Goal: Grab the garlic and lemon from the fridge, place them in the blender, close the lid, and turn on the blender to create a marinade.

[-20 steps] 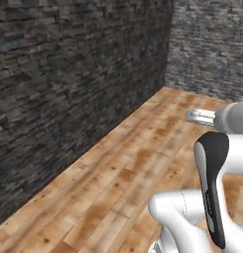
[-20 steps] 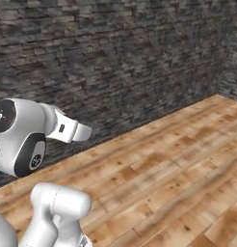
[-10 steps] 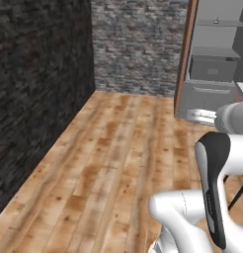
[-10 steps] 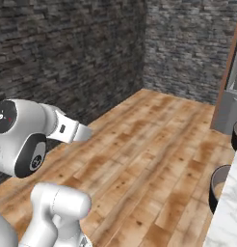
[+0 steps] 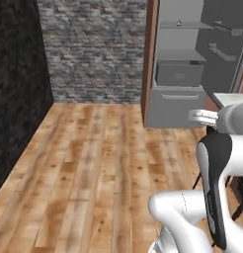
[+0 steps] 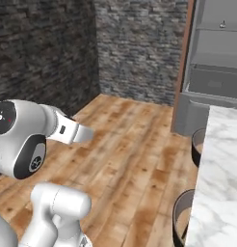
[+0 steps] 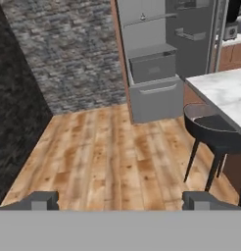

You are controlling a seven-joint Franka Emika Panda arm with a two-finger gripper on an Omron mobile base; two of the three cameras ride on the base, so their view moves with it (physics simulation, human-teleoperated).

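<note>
Facing the open fridge (image 7: 152,63), gripper (image 7: 120,201) spread, empty.

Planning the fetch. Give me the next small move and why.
Probably drive closer to the fridge: it stands open across the wooden floor, well out of reach. A small pale thing, maybe the garlic, sits on an upper shelf. The gripper is open and empty.

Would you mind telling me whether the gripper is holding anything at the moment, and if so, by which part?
Nothing is held: the gripper is open, its fingertips wide apart with bare wooden floor between them.
</note>
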